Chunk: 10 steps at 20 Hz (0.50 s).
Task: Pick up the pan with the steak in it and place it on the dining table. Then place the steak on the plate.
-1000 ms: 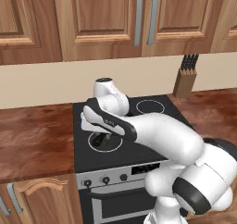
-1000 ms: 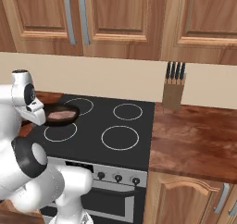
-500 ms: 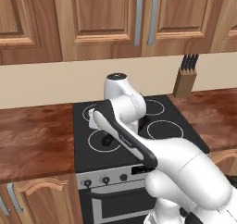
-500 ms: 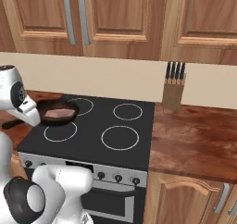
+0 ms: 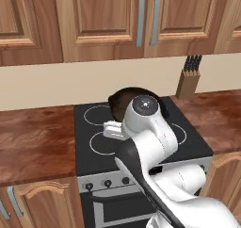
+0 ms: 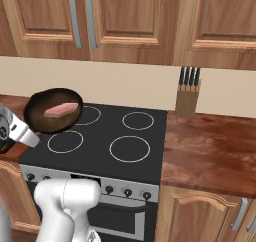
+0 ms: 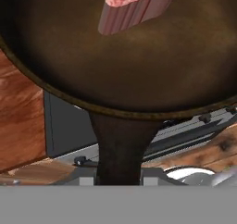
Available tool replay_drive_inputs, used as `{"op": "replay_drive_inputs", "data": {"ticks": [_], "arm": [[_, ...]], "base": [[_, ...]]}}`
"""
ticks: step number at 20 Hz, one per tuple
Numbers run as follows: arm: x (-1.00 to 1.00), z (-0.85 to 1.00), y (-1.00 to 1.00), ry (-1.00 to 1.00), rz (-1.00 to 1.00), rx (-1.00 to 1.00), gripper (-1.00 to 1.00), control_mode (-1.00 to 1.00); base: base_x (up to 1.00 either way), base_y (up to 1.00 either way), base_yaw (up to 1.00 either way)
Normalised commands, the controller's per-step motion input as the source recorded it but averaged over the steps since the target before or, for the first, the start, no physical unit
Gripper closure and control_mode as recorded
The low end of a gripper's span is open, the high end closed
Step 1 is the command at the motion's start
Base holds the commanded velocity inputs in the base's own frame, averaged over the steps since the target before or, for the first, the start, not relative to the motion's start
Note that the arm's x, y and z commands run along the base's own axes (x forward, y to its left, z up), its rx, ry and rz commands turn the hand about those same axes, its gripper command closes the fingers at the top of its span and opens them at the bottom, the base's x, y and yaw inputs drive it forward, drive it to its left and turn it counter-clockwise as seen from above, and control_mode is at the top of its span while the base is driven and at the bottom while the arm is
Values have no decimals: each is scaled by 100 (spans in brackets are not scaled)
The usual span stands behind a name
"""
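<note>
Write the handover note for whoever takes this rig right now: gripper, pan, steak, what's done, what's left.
Gripper: shut on the pan's handle.
Pan: lifted off the stove, carried above its front left corner, tilted.
Steak: lying inside the pan.
Done: pan picked up with the steak in it.
Left: carry the pan to the dining table and set it down, then move the steak to the plate.

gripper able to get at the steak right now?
Probably not. The gripper is shut on the handle of the pan, held above the stove; the steak lies inside it, out of the fingers' reach.
</note>
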Motion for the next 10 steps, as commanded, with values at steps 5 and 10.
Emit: {"op": "replay_drive_inputs", "data": {"ticks": [5, 10], "arm": [[-25, 4, -17, -18, 1, 1, 100, -100], [0, 0, 0, 0, 0, 0, 100, -100]], "base": [[0, 0, 0], [0, 0, 0]]}}
